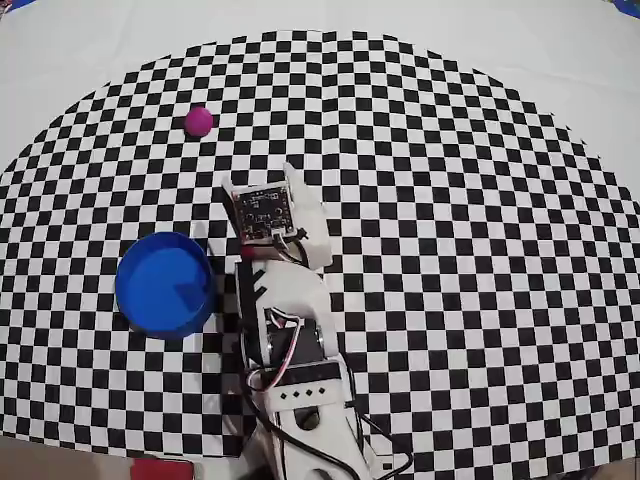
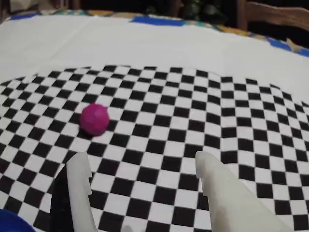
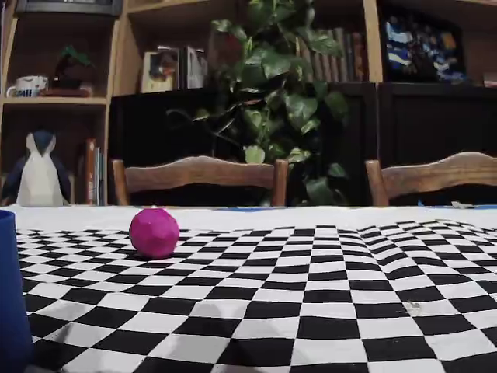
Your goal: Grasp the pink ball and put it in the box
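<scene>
The pink ball [image 1: 199,121] lies on the checkered mat, up and left of my gripper [image 1: 262,182] in the overhead view. In the wrist view the ball [image 2: 94,119] sits ahead and left of the gripper [image 2: 142,162], beyond the left fingertip [image 2: 79,166]. The two white fingers stand wide apart with only mat between them, so the gripper is open and empty. The round blue box [image 1: 150,280] stands left of the arm, empty; its edge shows in the wrist view's bottom left corner [image 2: 7,223]. The fixed view shows the ball [image 3: 154,231] and the box's wall [image 3: 9,295], not the gripper.
The checkered mat [image 1: 450,250] lies on a white tablecloth [image 1: 560,50]. The arm's base [image 1: 300,400] stands at the mat's near edge, with a red object [image 1: 160,468] beside it. Wooden chairs [image 3: 198,175] and a plant [image 3: 279,93] stand behind the table.
</scene>
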Tool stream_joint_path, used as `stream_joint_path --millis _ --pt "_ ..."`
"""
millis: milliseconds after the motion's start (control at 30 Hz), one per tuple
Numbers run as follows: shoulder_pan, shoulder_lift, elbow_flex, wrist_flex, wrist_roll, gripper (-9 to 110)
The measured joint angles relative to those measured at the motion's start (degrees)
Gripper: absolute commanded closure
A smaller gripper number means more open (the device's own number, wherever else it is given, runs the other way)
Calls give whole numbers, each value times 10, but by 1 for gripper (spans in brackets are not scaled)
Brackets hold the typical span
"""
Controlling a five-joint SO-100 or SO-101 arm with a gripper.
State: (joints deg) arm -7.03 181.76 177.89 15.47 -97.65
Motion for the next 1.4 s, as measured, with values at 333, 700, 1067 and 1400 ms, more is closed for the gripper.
stream_joint_path --millis 333,700,1067,1400 --pt "-28 -2 0 0 0 77" --pt "-50 -14 0 0 0 77" --pt "-68 -24 0 -10 0 77" --pt "-72 -33 0 -10 0 77"
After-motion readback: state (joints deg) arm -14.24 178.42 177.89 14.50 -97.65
